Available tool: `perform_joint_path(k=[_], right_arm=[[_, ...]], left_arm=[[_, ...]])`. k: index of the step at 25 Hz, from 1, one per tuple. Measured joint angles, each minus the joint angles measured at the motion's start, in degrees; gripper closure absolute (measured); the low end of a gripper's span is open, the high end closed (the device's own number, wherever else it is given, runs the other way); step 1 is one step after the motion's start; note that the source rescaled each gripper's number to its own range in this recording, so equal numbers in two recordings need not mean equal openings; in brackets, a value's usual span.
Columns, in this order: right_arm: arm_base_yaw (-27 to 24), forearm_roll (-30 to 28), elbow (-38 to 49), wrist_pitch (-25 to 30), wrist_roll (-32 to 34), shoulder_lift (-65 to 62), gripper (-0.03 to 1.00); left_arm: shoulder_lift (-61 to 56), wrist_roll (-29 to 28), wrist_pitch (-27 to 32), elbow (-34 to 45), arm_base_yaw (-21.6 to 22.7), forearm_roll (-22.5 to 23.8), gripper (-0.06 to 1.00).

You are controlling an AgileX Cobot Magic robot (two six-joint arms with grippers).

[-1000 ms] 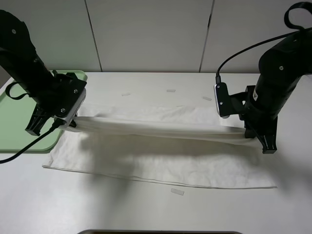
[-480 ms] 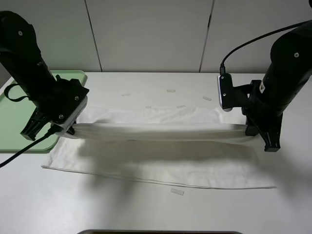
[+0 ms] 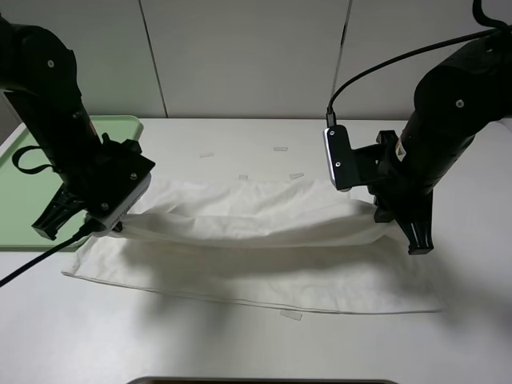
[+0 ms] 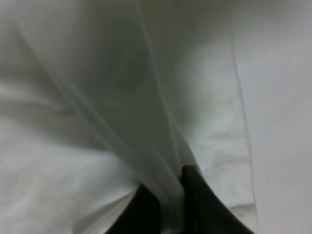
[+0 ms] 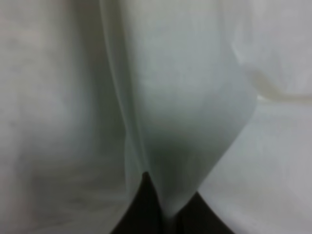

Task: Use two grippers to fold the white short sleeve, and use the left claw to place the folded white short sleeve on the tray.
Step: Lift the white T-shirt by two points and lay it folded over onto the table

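Right gripper (image 3: 376, 210) has shifted toward the tray (image 3: 12, 200), slackening the lifted fold. White short sleeve (image 3: 256, 268) lies on the table (image 3: 240, 344) beside the tray. Left gripper (image 3: 120, 223) and right gripper are each clamped tight on its raised edge.

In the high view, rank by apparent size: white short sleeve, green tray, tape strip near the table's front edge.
1. white short sleeve: largest.
2. tray: only partly in view, yet clearly smaller.
3. tape strip: smallest by far.

Shirt (image 3: 256, 268) lies mid-table; tray (image 3: 16, 196) sits left, seemingly just beside it.
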Motion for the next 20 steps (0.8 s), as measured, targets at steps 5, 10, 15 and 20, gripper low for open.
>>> perform_joint_path(k=[5, 10, 15, 20], right_arm=[[0.0, 0.1, 0.3, 2.3, 0.5, 0.0, 0.97], [0.6, -0.6, 4.6, 0.8, 0.8, 0.0, 0.97], [0.6, -1.7, 7.0, -2.6, 3.6, 0.0, 0.97], [0.6, -1.5, 7.1, -2.8, 4.4, 0.0, 0.97]], left_arm=[[0.0, -1.1, -0.4, 3.9, -0.5, 7.6, 0.90], [0.0, -4.4, -3.4, 5.9, -0.7, 13.9, 0.90], [0.0, -6.4, -6.2, 6.0, -0.7, 14.6, 0.90], [0.0, -6.4, -6.3, 6.0, -0.7, 13.5, 0.90]])
